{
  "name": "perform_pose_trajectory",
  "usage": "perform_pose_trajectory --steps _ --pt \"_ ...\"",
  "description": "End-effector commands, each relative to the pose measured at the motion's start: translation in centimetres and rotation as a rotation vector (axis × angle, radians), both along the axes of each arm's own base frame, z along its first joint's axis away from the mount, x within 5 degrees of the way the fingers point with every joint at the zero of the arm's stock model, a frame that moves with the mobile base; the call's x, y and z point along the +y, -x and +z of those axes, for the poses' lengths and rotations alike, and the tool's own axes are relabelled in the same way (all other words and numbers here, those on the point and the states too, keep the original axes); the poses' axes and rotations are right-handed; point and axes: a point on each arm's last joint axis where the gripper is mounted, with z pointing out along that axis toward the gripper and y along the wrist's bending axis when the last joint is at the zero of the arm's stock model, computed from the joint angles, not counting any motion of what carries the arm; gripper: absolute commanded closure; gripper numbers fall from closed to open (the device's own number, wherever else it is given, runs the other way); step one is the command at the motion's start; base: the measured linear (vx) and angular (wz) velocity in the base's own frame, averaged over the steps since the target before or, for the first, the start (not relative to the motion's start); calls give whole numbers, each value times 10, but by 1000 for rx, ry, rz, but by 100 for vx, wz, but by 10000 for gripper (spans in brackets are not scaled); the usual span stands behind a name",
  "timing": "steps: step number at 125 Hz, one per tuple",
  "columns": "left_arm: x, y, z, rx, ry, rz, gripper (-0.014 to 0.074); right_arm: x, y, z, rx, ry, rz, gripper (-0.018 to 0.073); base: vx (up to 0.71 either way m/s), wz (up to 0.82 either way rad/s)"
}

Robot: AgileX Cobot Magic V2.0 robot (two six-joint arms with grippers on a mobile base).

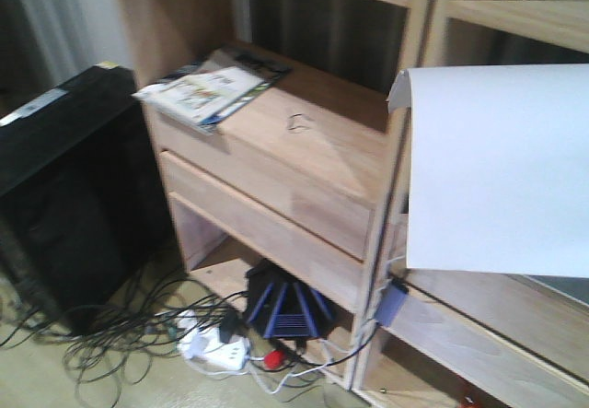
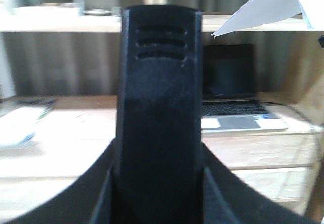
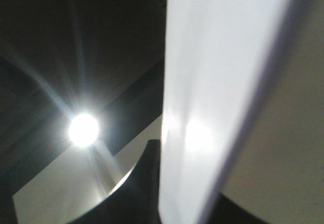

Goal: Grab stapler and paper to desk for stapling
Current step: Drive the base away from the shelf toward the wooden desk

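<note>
The paper (image 1: pixel 502 169) hangs upright in the air at the right, close in front of the wooden shelves (image 1: pixel 304 141), its top left corner curled over; the right gripper (image 3: pixel 187 209) is clamped on it, the sheet rising edge-on from between the fingers, a lamp (image 3: pixel 83 129) glaring beside it; the stapler (image 2: pixel 159 107) stands upright, pinched in the left gripper (image 2: pixel 158 198), facing a laptop (image 2: pixel 233 97) on a shelf; magazines (image 1: pixel 212 86) lie at the shelf top's left edge; a black cabinet (image 1: pixel 64 196) stands just beside; cables (image 1: pixel 120 334) litter the floor below.
</note>
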Motion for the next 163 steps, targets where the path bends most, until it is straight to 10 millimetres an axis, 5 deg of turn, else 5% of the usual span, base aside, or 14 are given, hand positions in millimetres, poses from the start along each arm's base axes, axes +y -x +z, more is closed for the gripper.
perform_pose_trajectory --steps 1,163 --pt "0 0 17 -85 87 -6 603 -1 3 11 -61 -6 -5 566 -10 40" --pt "0 0 17 -85 87 -7 603 4 5 11 -61 -7 77 566 -6 24"
